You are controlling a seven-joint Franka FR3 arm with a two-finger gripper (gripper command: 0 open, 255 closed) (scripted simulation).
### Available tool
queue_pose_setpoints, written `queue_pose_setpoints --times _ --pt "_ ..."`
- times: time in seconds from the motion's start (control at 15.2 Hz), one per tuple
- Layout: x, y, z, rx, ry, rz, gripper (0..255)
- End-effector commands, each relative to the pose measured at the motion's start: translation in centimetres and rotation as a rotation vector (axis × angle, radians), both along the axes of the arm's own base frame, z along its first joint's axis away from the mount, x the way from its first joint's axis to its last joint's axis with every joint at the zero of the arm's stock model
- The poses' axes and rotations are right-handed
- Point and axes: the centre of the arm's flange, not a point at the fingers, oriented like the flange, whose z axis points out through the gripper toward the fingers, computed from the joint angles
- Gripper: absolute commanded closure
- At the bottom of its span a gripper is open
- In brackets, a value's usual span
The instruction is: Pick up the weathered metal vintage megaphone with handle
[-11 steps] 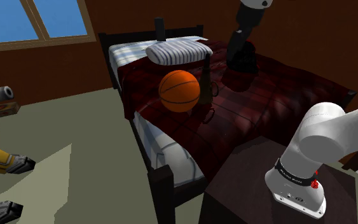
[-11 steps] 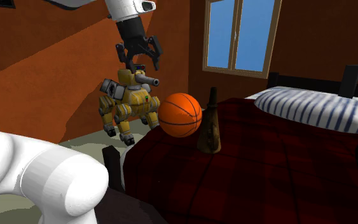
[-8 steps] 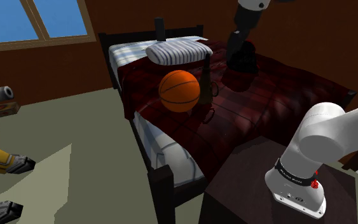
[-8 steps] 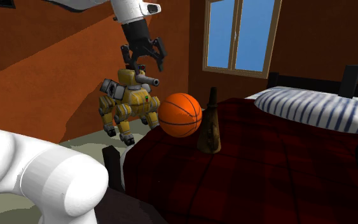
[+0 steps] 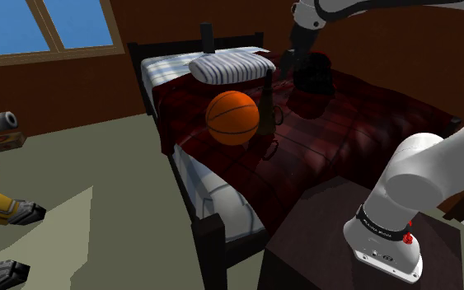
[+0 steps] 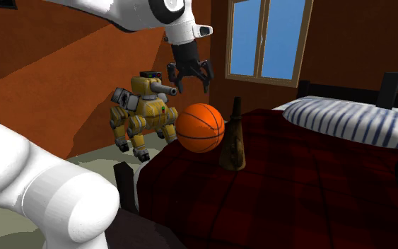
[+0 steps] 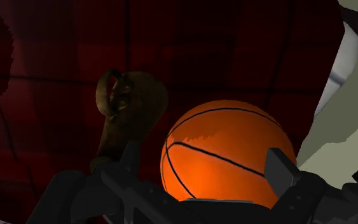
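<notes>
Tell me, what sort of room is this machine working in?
Probably a bedroom, perhaps a child's: a bed with a dark red checked cover, a striped pillow at its head, and a basketball and a yellow toy robot nearby.
</notes>
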Motion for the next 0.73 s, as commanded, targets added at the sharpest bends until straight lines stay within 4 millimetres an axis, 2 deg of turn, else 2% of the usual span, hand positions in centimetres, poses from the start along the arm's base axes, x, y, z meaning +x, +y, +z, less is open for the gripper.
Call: queue_pose_setpoints --times 0.0,0.66 --pt "2.0 -1.6 -1.2 0.018 -0.007 -0.018 0" --pt "10.0 -10.8 -7.4 0.11 -0.033 -0.103 0"
